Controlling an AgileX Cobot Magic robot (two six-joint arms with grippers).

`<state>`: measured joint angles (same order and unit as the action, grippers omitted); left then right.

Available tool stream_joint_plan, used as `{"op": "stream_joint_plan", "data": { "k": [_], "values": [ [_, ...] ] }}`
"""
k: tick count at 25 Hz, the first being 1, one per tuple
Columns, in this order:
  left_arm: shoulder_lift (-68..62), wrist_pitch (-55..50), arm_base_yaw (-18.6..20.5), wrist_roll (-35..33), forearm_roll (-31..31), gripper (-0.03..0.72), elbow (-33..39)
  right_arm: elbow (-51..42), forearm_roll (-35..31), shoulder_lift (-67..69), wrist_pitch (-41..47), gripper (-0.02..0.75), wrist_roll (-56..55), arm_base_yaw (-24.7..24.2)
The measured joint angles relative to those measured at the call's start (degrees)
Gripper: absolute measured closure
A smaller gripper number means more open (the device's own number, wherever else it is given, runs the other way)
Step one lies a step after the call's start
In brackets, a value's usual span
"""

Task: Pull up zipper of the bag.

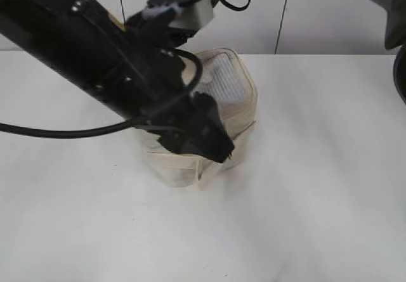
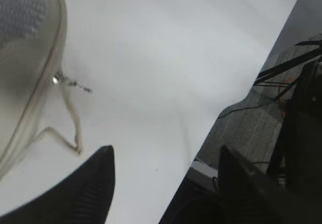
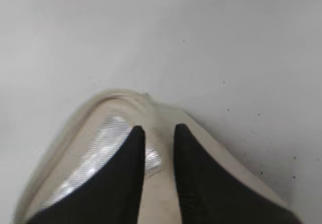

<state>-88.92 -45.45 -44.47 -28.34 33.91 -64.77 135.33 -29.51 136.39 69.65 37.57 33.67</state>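
The cream bag (image 1: pixel 236 108) stands mid-table, its grey mesh lid panel facing me. My left gripper (image 1: pixel 219 149) is at the bag's front side. In the left wrist view its jaws (image 2: pixel 166 151) are wide open and empty. The bag (image 2: pixel 20 68) is at upper left there. The zipper track (image 2: pixel 44 80) runs along the rim to a silver pull (image 2: pixel 58 80), and the strap (image 2: pixel 75 126) loops just past the left fingertip. My right gripper (image 3: pixel 158 133) is closed to a narrow gap on the bag's lid (image 3: pixel 100 153). In the exterior view its fingers are hidden behind the left arm.
The white table (image 1: pixel 317 199) surrounds the bag. Its edge runs diagonally in the left wrist view, with floor, cables and black equipment (image 2: pixel 297 108) beyond. A grey camera box on a wrist (image 1: pixel 190 12) hangs above the bag. A dark arm part (image 1: pixel 396 16) is at top right.
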Motion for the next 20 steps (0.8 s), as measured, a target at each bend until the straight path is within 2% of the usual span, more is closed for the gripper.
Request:
{"op": "stream_joint_plan", "data": {
  "k": [2,4,6,10,16,20],
  "values": [
    [2.84,-1.34,0.84,4.13,-5.99,0.194,0.0,1.32,-0.93,-0.96,0.0,0.414,-1.85,0.14],
    [5.51,-1.84,1.83,8.59,-11.18,0.194,0.0,2.56,-0.93,-1.43,0.0,0.315,-3.18,0.14],
    [7.39,-2.06,3.33,12.37,-15.71,0.193,0.0,3.8,-0.82,-1.42,0.0,0.259,-4.39,-0.19],
    [7.61,-0.98,8.61,15.0,-19.14,0.193,0.0,5.26,0.83,-1.49,0.0,0.232,-6.82,-1.57],
    [4.17,8.29,18.06,15.33,-18.37,0.193,0.0,5.42,4.83,-1.49,0.0,0.231,-13.47,-7.19],
    [0.55,13.25,20.73,15.16,-16.91,0.192,0.0,5.42,5.07,-1.49,0.0,0.231,-15.87,-11.48]
  ]
}}
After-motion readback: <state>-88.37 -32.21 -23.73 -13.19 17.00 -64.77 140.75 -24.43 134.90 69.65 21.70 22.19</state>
